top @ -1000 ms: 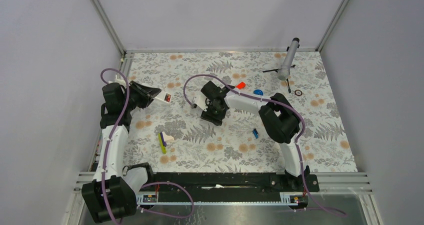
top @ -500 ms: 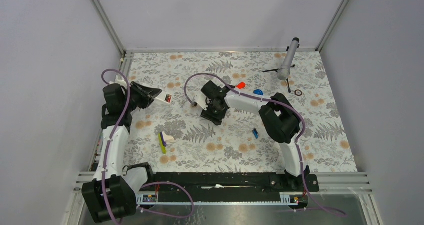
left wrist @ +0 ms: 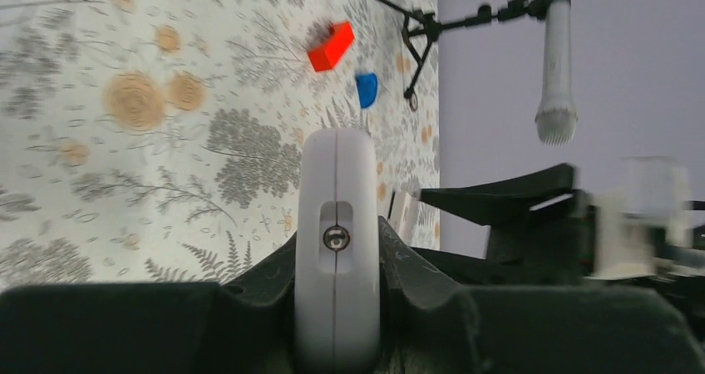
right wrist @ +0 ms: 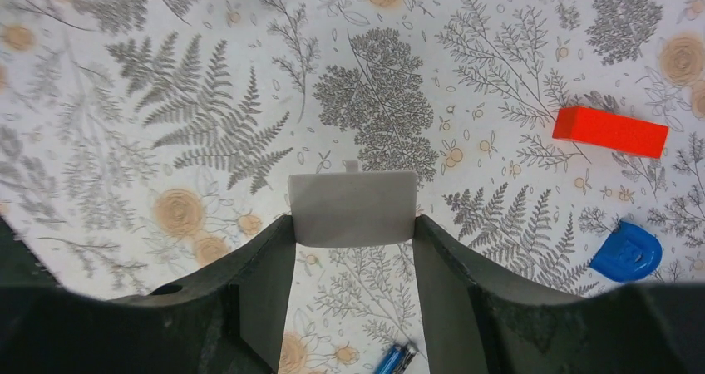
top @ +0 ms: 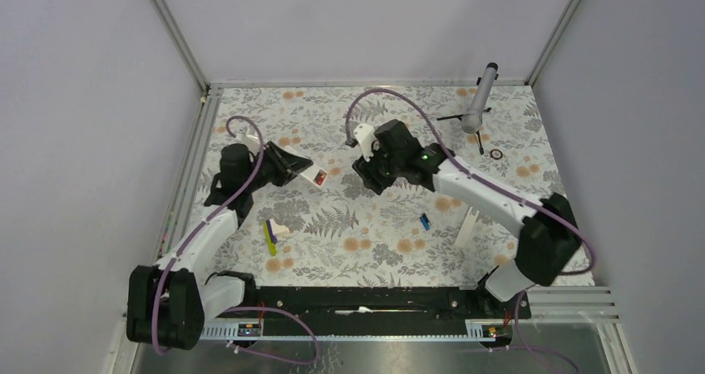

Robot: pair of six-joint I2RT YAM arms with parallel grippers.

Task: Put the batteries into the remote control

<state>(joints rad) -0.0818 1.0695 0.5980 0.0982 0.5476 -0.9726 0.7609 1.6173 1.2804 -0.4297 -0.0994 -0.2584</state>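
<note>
My left gripper (top: 293, 167) is shut on the light-grey remote control (top: 314, 175) and holds it off the table, its free end pointing right with a red spot on it. In the left wrist view the remote's rounded end (left wrist: 337, 224) sits clamped between the fingers. My right gripper (top: 372, 171) is just right of it, shut on a flat grey battery cover (right wrist: 352, 208) above the table. The blue battery (top: 424, 221) lies on the cloth to the right of centre and also shows in the right wrist view (right wrist: 395, 359). I cannot make out the red-and-black battery as a separate thing.
A red block (right wrist: 611, 131) and a blue cap (right wrist: 628, 252) lie beyond the right gripper. A yellow-and-purple tool (top: 269, 236) lies front left. A slim white bar (top: 465, 224) lies right. A microphone on a small tripod (top: 478, 100) and a ring (top: 496, 154) are back right.
My left gripper has carried the remote right, toward the centre. My right arm has risen, lifting its gripper higher above the table; it now covers the red block and blue cap from above.
</note>
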